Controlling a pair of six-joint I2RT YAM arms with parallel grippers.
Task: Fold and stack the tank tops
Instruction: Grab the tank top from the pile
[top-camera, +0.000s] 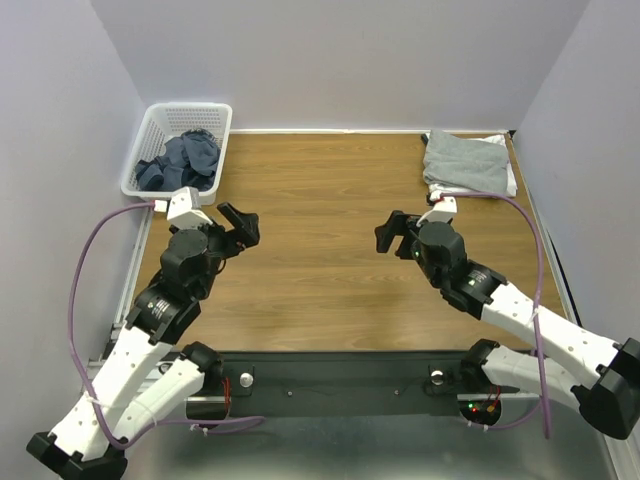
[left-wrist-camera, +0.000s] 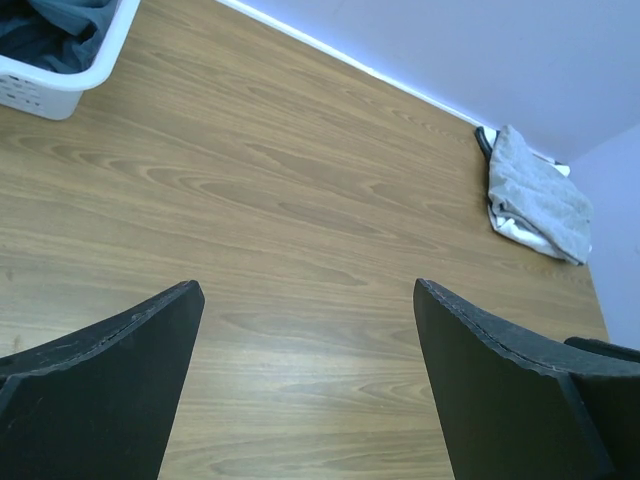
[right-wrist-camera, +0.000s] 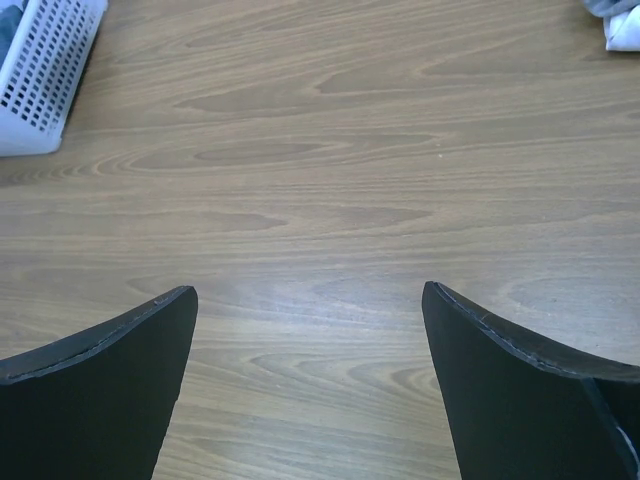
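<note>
Your left end effector (top-camera: 240, 226) hangs over the bench (top-camera: 320, 190) with its two dark fingers spread wide and nothing between them. In the left wrist view, only bare wood grain shows in the gap. Your right end effector (top-camera: 391, 233) is in the same state: fingers wide apart, nothing held, plain wood under it. The two point toward each other across the middle of the bench and are well apart, the left one over the left half and the right one over the right half.

Beyond your left end effector, the white mesh basket (top-camera: 186, 108) sits at the far left corner of the bench. The dark blue tank tops (top-camera: 190, 156) lie crumpled inside it in a loose heap, and you cannot tell from these views how many are in there.

Beyond your right end effector, in the far right corner close to the walls, the folded grey tank top (top-camera: 465, 160) lies flat on the white tank top (left-wrist-camera: 515, 228). The white edge shows along the near side of that pile. Neither end effector is touching the basket or the pile.
</note>
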